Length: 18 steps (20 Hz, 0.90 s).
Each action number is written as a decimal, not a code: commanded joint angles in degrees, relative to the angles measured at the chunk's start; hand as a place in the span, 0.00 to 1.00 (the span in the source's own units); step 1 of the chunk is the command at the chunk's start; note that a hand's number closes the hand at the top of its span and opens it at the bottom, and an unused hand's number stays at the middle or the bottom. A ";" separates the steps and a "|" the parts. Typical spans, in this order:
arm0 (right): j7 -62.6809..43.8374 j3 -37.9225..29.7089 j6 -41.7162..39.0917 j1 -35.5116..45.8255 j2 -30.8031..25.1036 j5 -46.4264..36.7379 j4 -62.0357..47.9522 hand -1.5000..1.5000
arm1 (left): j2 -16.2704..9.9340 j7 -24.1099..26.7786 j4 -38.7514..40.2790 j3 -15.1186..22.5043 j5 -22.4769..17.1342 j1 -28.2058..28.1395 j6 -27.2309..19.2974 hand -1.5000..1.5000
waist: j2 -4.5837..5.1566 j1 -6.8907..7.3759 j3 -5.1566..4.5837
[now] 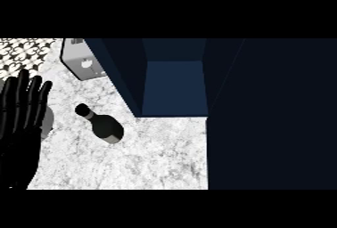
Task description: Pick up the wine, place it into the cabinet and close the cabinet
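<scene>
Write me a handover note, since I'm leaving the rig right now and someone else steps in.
Left hand: open, fingers up, resting at the view's left edge. Right hand: not in view.
Wine bottle: stands on the marble counter, untouched, left of the cabinet.
Cabinet: dark blue, open, nothing seen inside.
Done: nothing yet.
Left: pick up the wine bottle, put it in the cabinet, close the cabinet.

Left hand (23,120) showing at the view's left edge, black, palm flat and open, resting. Its fingers (25,87) are pointing straight up toward the top of the view, lying close side by side, curling round nothing. The right hand is not appearing in the view.
</scene>
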<state>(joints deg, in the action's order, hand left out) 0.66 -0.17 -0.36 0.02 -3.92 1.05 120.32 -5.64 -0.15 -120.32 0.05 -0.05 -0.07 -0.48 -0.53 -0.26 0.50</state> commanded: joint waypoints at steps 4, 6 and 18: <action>-0.06 0.62 0.45 -5.32 0.19 -2.14 7.47 0.00 | -4.58 5.01 12.80 -7.75 -3.93 10.58 4.10 0.00 | 0.55 -0.39 -0.53; -0.30 0.41 -0.87 -8.71 -0.52 -1.35 9.95 0.00 | -4.64 5.01 18.71 -8.09 -1.88 19.03 2.00 0.00 | 0.59 -0.98 -0.51; -16.42 4.35 -7.56 -10.62 -2.71 10.27 15.96 0.00 | 4.54 -13.22 17.48 -3.83 -13.68 22.40 -4.65 0.00 | 0.47 0.02 -0.50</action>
<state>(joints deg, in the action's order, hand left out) -12.04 4.56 -8.13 -11.11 -6.66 9.76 133.77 -1.77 -9.29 -101.43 -4.96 -13.97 19.40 -1.89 -0.02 -0.51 0.00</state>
